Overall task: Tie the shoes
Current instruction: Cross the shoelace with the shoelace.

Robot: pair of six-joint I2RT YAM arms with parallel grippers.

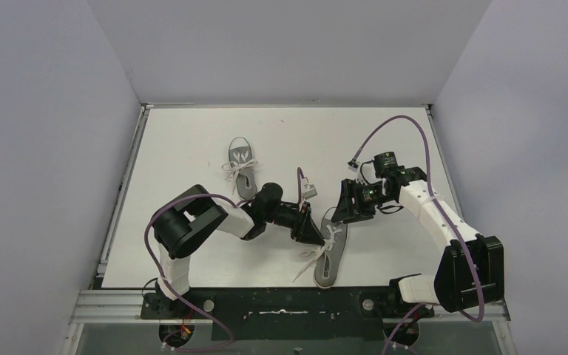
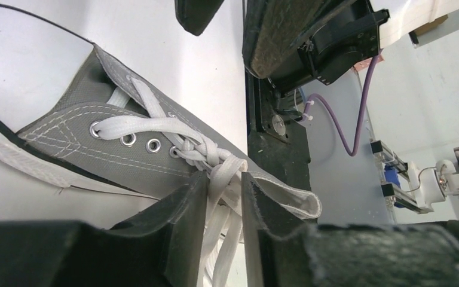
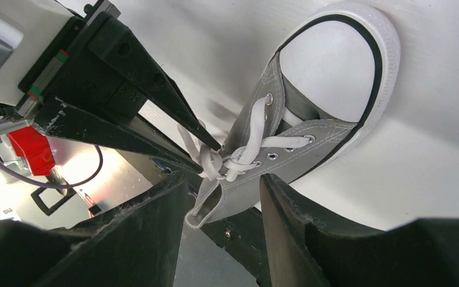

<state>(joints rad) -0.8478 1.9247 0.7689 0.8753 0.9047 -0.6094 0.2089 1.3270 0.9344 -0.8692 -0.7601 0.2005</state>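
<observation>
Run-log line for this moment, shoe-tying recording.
step: tying near shoe | left end effector: shut on lace | right end effector: open, beside it | far shoe: not touched

A white table (image 1: 192, 133) fills the middle, 3 pale walls (image 1: 288, 44) around it; a black rail (image 1: 303, 296) lies at 6 o'clock.

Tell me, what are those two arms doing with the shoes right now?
Left gripper pinching lace of near shoe. Right gripper open, hovering by that shoe. Far shoe apart, out of the way.
</observation>
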